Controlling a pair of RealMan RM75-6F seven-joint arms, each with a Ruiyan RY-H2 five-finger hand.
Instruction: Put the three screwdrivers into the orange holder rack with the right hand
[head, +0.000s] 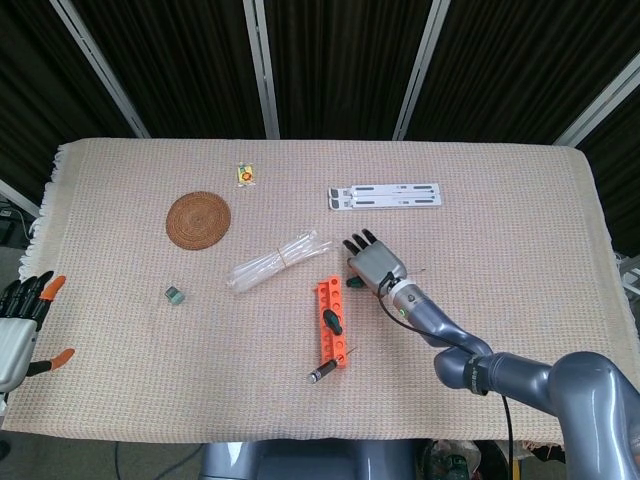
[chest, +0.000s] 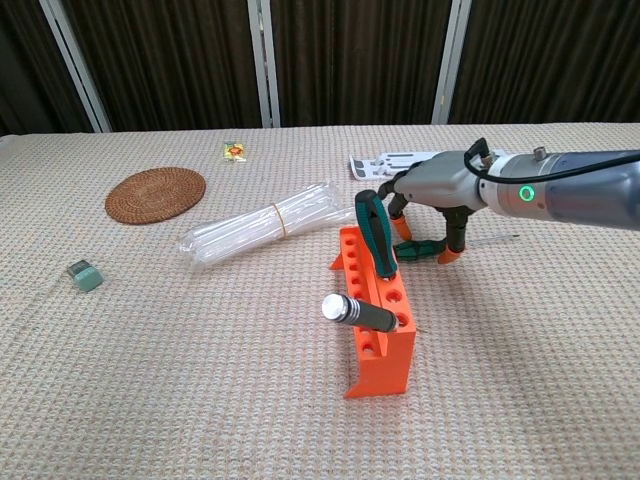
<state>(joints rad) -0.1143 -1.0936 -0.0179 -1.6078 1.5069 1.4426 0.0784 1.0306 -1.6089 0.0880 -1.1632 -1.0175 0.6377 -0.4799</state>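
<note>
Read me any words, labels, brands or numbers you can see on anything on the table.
None can be read.
The small yellow packet carries a red and green print, too small to read.
The white folded stand shows no readable marking.
The right hand has a green light behind its wrist, no text.
</note>
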